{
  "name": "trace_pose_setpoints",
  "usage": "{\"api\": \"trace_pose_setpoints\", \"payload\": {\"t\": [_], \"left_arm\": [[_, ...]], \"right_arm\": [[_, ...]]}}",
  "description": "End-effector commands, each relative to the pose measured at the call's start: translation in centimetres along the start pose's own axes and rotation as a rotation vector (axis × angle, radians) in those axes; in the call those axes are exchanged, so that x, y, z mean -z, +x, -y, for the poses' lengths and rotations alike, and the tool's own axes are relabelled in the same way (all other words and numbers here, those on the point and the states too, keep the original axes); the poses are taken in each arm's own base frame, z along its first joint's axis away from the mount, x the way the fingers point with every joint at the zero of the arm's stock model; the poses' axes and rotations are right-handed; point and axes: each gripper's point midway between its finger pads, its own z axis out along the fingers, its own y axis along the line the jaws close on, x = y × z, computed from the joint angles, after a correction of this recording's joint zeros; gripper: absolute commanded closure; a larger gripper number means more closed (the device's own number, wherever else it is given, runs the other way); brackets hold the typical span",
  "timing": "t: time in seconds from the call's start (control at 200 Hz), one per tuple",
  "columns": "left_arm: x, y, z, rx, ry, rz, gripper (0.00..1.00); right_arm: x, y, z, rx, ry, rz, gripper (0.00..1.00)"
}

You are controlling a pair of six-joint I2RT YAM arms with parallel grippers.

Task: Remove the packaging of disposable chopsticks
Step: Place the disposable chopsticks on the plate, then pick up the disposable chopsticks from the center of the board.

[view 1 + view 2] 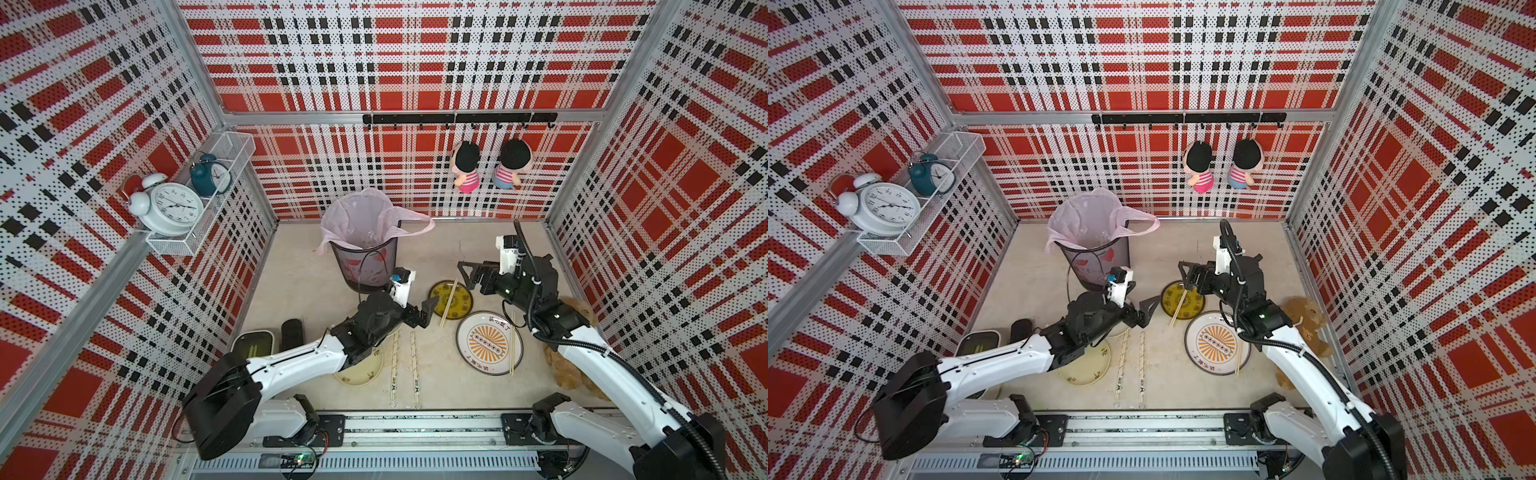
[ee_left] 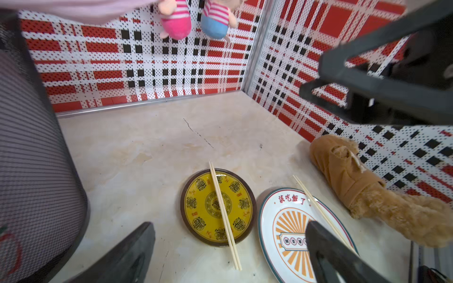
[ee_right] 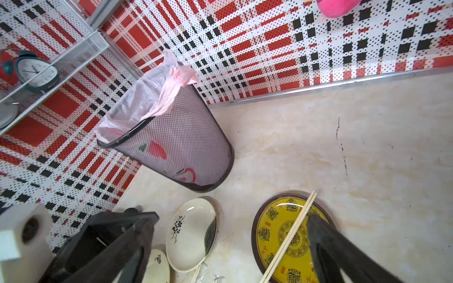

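Two packaging sleeves (image 1: 394, 365) (image 1: 414, 366), sticks still inside, lie side by side on the table; both top views show them. One bare pair of disposable chopsticks (image 1: 449, 303) (image 2: 223, 213) (image 3: 291, 235) rests across the yellow plate (image 1: 461, 305). Another pair (image 1: 515, 345) (image 2: 318, 208) lies on the sunburst plate (image 1: 486, 345). My left gripper (image 1: 428, 311) (image 2: 229, 225) hovers open and empty beside the yellow plate. Above that plate's far side my right gripper (image 1: 467, 276) (image 3: 230, 218) is open and empty too.
A mesh bin (image 1: 365, 253) with a pink bag stands behind the left gripper. A cream plate (image 1: 361, 372) lies under the left arm, with a small flower plate (image 3: 193, 232) nearby. A brown plush toy (image 2: 355, 181) lies by the right wall. An open dish (image 1: 253, 343) sits front left.
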Motion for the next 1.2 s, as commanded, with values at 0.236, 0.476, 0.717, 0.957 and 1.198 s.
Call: {"api": "trace_pose_setpoints", "payload": {"t": [0.236,0.476,0.717,0.957,1.198], "left_arm": [[6.7,1.3,-1.2,0.133,0.063,0.141,0.02],[8.0,3.6,-3.1,0.231,0.009,0.182,0.02],[8.1,6.2,-3.0,0.235,0.020,0.136,0.01],[8.2,7.5,-2.2,0.242,0.040,0.117,0.02],[8.5,8.3,-3.2,0.257,-0.003,0.109,0.02]], "right_arm": [[-1.9,5.5,-2.5,0.099,-0.028,-0.066,0.02],[-1.9,10.6,-3.2,0.222,0.026,-0.072,0.03],[-0.9,17.1,-3.6,0.273,0.064,-0.150,0.10],[-1.2,23.0,-4.7,0.317,0.061,-0.248,0.18],[-1.7,27.2,-6.7,0.304,0.027,-0.342,0.42]]}}
